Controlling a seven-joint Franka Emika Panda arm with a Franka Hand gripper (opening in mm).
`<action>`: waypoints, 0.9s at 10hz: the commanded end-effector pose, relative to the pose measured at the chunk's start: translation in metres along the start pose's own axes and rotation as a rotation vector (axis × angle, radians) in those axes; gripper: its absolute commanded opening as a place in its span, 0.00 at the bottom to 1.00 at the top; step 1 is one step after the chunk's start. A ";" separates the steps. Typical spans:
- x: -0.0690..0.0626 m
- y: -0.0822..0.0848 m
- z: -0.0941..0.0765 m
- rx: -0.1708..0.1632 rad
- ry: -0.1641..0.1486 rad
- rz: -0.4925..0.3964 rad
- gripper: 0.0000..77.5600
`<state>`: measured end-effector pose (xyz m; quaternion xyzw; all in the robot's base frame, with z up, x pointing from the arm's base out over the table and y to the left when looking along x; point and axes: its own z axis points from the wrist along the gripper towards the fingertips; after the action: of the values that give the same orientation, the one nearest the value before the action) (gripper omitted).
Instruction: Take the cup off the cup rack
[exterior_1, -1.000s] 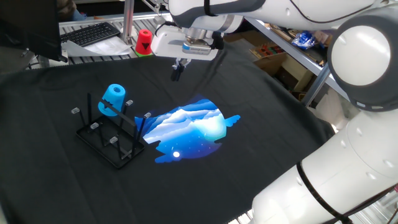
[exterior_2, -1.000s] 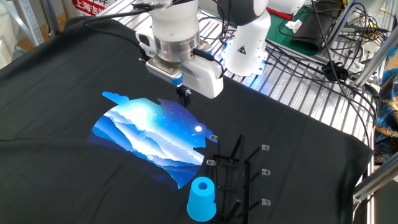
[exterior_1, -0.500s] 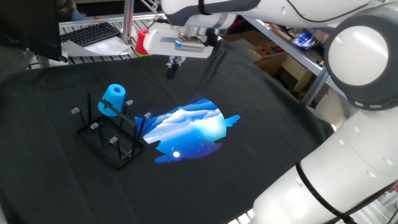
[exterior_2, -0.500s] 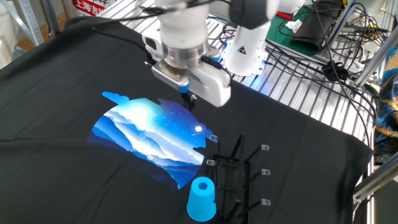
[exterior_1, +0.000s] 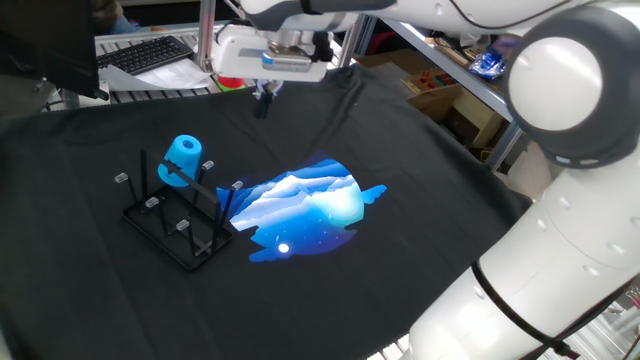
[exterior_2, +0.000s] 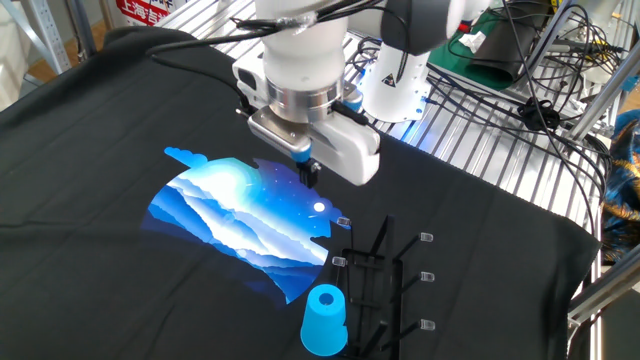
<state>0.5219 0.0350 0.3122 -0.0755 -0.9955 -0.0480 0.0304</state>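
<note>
Sitting upside down on a peg at one end of the rack (exterior_1: 172, 220), the cup (exterior_1: 181, 160) is well apart from the gripper (exterior_1: 263, 100), which hangs above the black cloth (exterior_1: 420, 190) on the far side of the blue print (exterior_1: 305, 208). In the other fixed view the cup (exterior_2: 324, 320) shows at the near end of the rack (exterior_2: 385, 285), with the gripper (exterior_2: 309, 173) above the print's (exterior_2: 235, 220) edge, clear of both. The gripper's dark fingers point down and look pressed close together with nothing between them, though they are small and the gap is hard to judge. The cup is bright sky-blue and slightly tapered, its closed base up and tilted a little off vertical. The rack is black wire with thin upright pegs tipped in grey.
</note>
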 end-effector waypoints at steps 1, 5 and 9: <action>-0.019 0.015 -0.010 0.039 -0.006 0.016 0.00; -0.026 0.018 -0.013 0.056 -0.011 0.017 0.00; -0.025 0.021 -0.014 0.070 -0.016 0.004 0.00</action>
<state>0.5502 0.0499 0.3248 -0.0792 -0.9963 -0.0153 0.0281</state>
